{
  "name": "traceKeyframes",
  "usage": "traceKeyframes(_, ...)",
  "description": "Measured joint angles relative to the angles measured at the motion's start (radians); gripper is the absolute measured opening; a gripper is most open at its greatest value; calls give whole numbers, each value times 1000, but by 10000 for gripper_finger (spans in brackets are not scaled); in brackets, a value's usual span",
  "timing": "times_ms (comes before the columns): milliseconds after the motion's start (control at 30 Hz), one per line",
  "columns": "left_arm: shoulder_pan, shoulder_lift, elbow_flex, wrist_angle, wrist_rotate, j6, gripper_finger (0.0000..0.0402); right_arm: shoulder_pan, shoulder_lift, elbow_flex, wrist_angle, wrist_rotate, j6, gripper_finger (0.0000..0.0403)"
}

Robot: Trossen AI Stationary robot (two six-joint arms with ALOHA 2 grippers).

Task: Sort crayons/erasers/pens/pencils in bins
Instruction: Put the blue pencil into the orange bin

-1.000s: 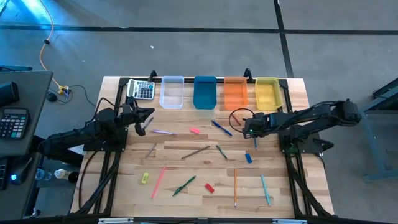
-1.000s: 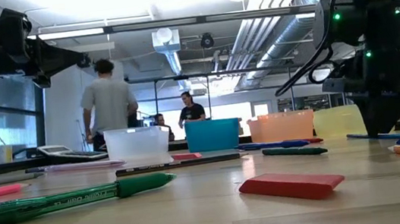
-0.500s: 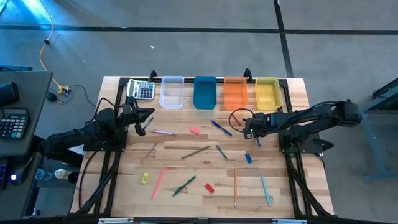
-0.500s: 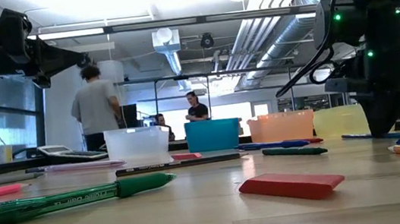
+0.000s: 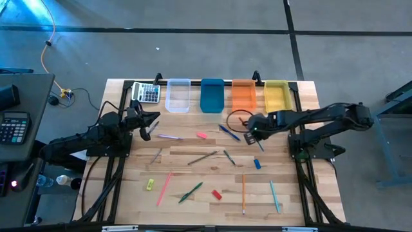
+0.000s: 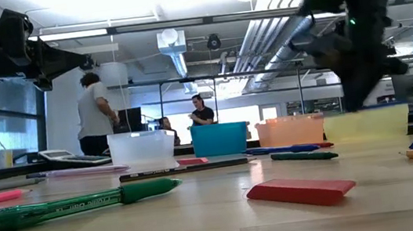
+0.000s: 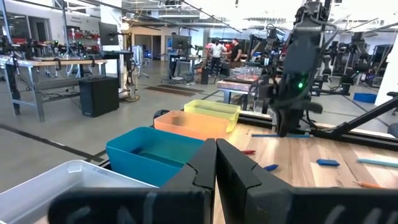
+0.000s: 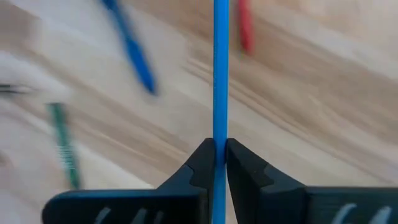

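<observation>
Lettering on green pen reads unclear.

Your right gripper sits just in front of the orange bin, over the surface, with a thin blue stick angling out from it. Left gripper is parked at the left edge, near the calculator. Four bins line the far edge: clear bin, blue bin, orange, yellow bin. Loose on the wood you have a pink eraser, blue eraser, red eraser, yellow eraser, plus scattered sticks, including a green pen.
</observation>
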Motion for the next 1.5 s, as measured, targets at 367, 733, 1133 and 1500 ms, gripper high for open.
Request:
traceKeyframes(367,0,0,0,2,0,-6,0,-168,0,165,194,195,-287,21)
traceKeyframes(733,0,0,0,-1,-25,-5,0,-503,266,413,236,139,-761,21)
traceKeyframes(1133,0,0,0,-2,-30,-4,0,-657,491,502,185,35,-878,21)
traceKeyframes(1500,0,0,0,-2,-32,3,0,-630,510,463,185,44,-742,21)
